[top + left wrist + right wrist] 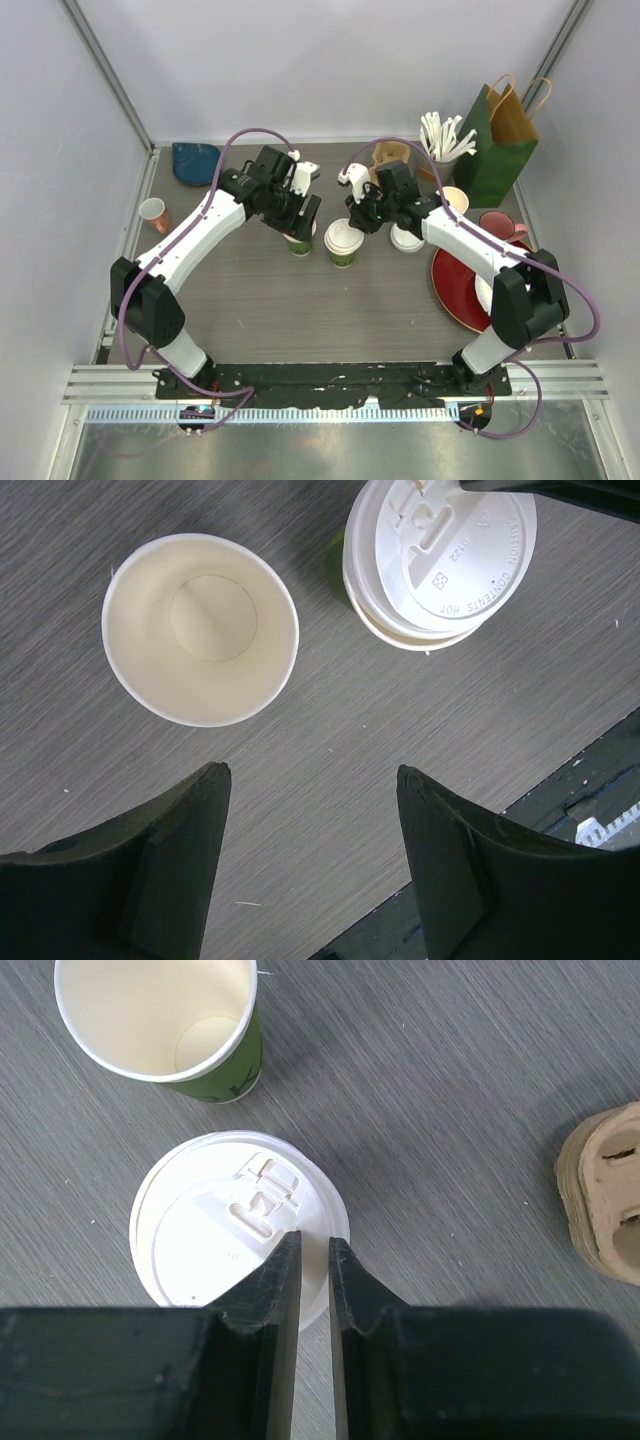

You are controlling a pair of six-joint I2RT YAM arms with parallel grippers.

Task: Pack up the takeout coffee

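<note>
Takeout coffee stood left of the red plate [452, 292]: two dark-green cups side by side, not touching, on the grey wood-grain table [300, 310]. The right arm [470, 245] lay across the plate and hid a good part of it. A green paper bag [492, 145] stood upright beyond the plate. A pink mug [500, 226] sat at the plate's far edge, partly behind the arm. A brown cup carrier [605, 1195] lay beyond and left of the plate, and the right wrist view cut it off at the frame edge. Just left of the plate was a round white disc [407, 240], half under the arm. I could not tell whether a cup stood beneath it.

The capped cup [343, 256] was the one nearer the plate. Its white lid [225, 1235] sat off-centre on the rim, so the cup's edge showed along one side. The right gripper [315, 1252] had its jaws almost together, pinching that lid's edge.

The open cup [200, 630] stood farther left of the plate, showing its cream inside. From overhead the left gripper [310, 780] covered most of it. Its jaws stood wide apart beside the cup, holding nothing.

Far left of the plate lay a teal object [195, 162] and a small pinkish cup [153, 212], both too small to make out.
</note>
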